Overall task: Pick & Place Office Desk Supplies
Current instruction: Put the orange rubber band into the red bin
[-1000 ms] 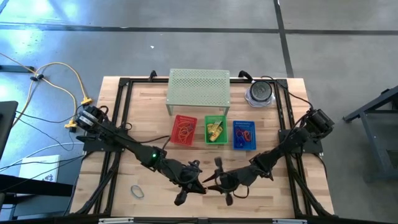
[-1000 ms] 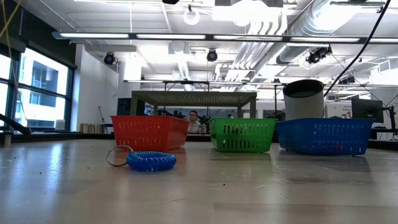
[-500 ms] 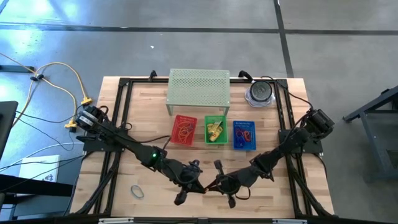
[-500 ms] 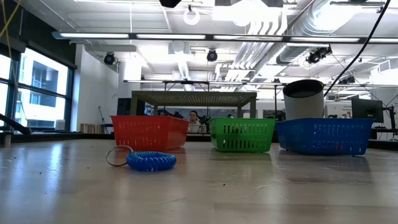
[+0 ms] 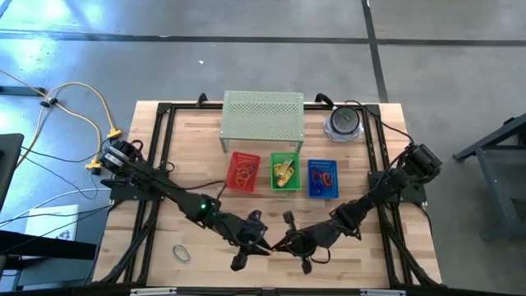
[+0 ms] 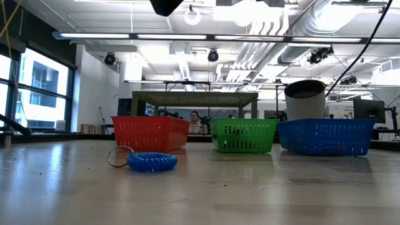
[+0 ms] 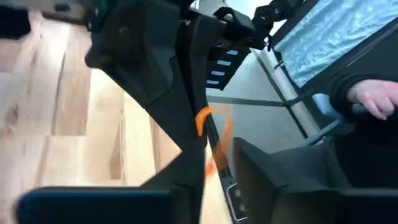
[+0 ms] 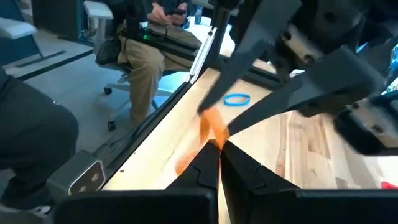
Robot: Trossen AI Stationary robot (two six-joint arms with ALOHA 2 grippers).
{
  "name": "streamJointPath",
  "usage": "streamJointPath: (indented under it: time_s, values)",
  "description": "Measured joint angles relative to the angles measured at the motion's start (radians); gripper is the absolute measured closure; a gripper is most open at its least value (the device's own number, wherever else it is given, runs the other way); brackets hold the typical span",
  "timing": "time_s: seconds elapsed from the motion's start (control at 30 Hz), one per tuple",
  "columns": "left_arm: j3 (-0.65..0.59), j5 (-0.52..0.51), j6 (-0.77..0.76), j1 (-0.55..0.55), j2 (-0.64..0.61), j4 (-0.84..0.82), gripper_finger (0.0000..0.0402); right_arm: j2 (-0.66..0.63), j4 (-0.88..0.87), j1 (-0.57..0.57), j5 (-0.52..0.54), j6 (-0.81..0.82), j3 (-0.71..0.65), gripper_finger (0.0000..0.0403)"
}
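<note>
An orange rubber band [image 8: 208,127] is held in the air above the table's near middle, where my two grippers meet tip to tip. My right gripper [image 8: 216,148] comes from the right and is shut on it. My left gripper [image 7: 219,155] comes from the left and is slightly open, with the orange rubber band [image 7: 202,119] running through the gap between its fingers. From above, my left gripper [image 5: 263,246] and my right gripper [image 5: 279,245] almost touch. A blue coiled band [image 6: 152,161] lies on the table at the near left. My right gripper pinches the orange band [image 8: 211,138] between its two fingertips. It comes almost level from the table's right side. The band is clear of the table, with loose loops sticking out past the tips. My left gripper has the same band between its parted fingers; whether they touch it, I cannot tell.
A red basket [image 5: 243,171], a green basket [image 5: 285,172] and a blue basket [image 5: 322,178] stand in a row mid-table. Behind them are a perforated shelf [image 5: 263,119] and a round container [image 5: 343,122]. People sit beyond the table's edges, one hand [image 7: 373,99] showing.
Both grippers have stayed tip to tip at the same spot above the table's near middle. A dark part of an arm has sunk a little further into the top edge of the low view.
</note>
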Motion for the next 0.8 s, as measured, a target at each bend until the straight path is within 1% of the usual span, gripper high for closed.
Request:
streamJointPath:
  time_s: [0.07,0.2,0.33,0.43,0.6,0.73,0.8]
  values:
    - [0.0,-0.008,0.035,0.0,0.0,0.006,0.0293,0.0,-0.012,0.0,-0.02,0.005,0.0,0.04]
    - [0.0,-0.036,0.091,-0.001,0.0,0.03,0.0227,0.0,-0.039,0.0,-0.021,0.033,0.0,0.04]
    - [0.0,-0.057,0.107,-0.002,0.0,0.074,0.0183,0.0,-0.06,0.001,-0.021,0.069,0.0,0.04]
    - [0.0,-0.057,0.159,-0.002,0.0,0.078,0.0171,0.0,-0.086,0.003,-0.019,0.096,0.0,0.04]
    - [0.0,-0.057,0.201,-0.007,0.0,0.077,0.017,0.0,-0.091,0.019,-0.007,0.106,0.0,0.04]
    - [0.0,-0.061,0.354,-0.03,0.0,0.078,0.017,-0.002,-0.108,0.046,0.091,0.134,0.0,0.04]
    - [0.0,-0.1,0.479,-0.056,0.0,0.077,0.017,-0.006,-0.105,0.058,0.175,0.146,0.0,0.04]
